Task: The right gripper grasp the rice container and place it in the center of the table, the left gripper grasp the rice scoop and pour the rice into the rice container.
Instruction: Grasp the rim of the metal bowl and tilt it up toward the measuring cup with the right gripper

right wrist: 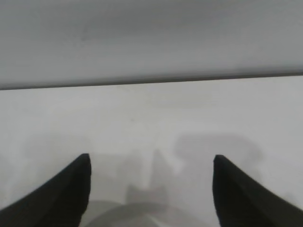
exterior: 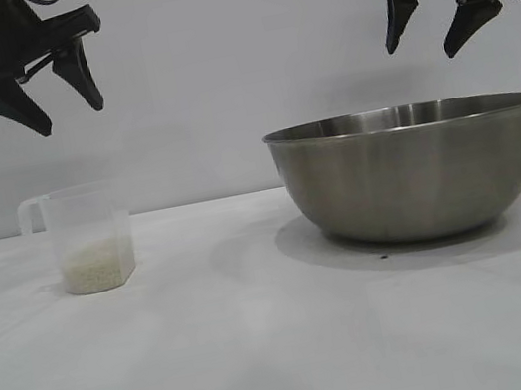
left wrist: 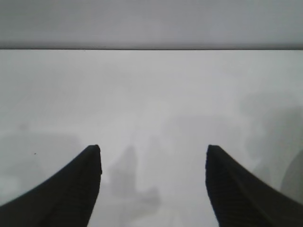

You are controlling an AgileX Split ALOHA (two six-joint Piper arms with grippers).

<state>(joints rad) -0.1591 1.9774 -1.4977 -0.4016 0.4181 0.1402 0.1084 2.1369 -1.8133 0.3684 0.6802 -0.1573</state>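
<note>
Exterior view: I hold the left gripper (exterior: 60,101) and right gripper (exterior: 432,33) high, fingers spread, presumably for clear descent. The rice scoop (exterior: 91,237), holding rice (exterior: 98,266), stands on the table (exterior: 269,355) at left; the rice container (exterior: 414,168) sits right of centre.

Left wrist view: only spread fingers (left wrist: 71,194) over bare table.

Right wrist view: what looks like the container's rim (right wrist: 125,213) lies below.

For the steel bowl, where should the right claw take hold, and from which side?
Probably the thin rolled rim of the rice container, from straight above. The wall is too wide and curved to span, the bowl stands upright, and the open right claw hangs above its rim, so one finger could drop inside and one outside.
</note>
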